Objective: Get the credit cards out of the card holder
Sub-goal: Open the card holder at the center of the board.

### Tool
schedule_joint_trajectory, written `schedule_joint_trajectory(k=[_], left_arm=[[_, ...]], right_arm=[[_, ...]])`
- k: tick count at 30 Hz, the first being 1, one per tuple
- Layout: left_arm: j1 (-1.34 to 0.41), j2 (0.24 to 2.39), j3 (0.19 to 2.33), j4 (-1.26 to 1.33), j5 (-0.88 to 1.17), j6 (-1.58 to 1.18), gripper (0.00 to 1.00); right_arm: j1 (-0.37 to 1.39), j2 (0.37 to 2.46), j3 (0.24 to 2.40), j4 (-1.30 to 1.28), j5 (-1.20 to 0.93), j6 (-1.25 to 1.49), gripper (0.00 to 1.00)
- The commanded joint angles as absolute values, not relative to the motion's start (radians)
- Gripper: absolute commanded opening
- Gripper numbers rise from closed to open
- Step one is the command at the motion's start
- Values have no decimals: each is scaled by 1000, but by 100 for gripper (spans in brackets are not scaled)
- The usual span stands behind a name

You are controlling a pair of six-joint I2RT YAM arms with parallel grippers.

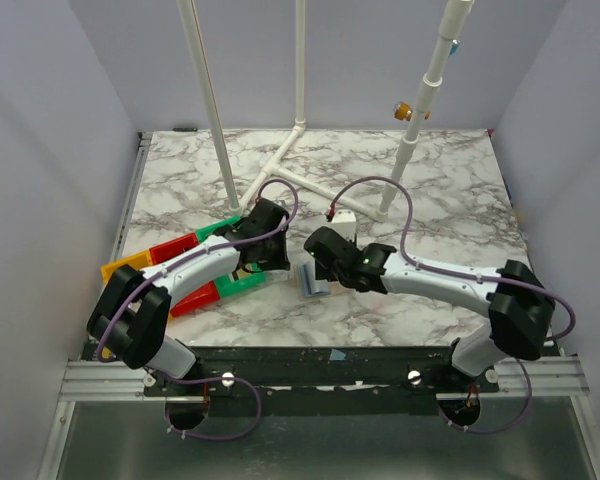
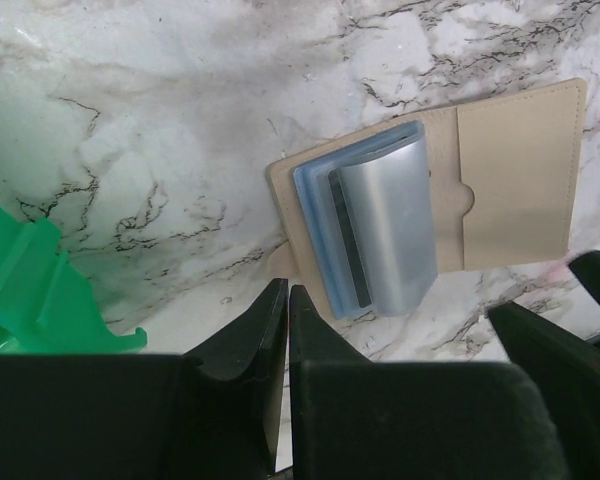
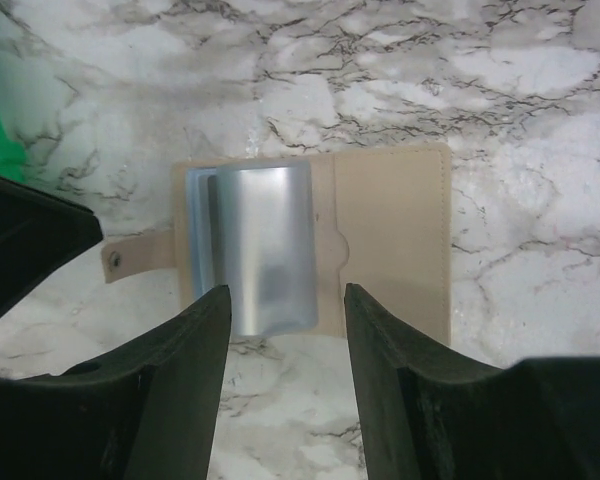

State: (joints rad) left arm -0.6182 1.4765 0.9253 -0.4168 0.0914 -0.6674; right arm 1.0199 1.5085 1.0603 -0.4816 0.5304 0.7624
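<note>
- The marble desk (image 1: 430,180) lies under both pincers.
- The green bin (image 2: 30,290) sits to the left of the left pincer in its wrist view. In the top view the red bin (image 1: 175,247) and yellow bin (image 1: 120,266) lie behind that pincer, along its arm.
- The right pincer (image 3: 287,293) is half open and grips nothing. The near edge of the card holder's silver case (image 3: 265,245) shows between its fingers.
- The left pincer (image 2: 287,290) is closed, its fingers almost touching, with nothing between them.
- The card holder (image 2: 520,180) lies open and flat just ahead of the left pincer's tips and to their right, apart from them.
- No credit cards show fanned out from the silver case on the side nearer the left pincer.
</note>
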Motion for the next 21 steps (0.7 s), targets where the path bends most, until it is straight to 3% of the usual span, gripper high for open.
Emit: schedule_joint_trajectory(k=[1,9,21], left_arm=[[-605,1449,908,-409,92,-675,6],[-585,1437,905,-419,100,-661,6],[-579,1446,926,-431,109,-646,5]], right_arm=[[1024,1631,1077,-407,491,658,53],[1025,1723,1105,-351,461,604,63],[1036,1804,1114,-369,486,620,64]])
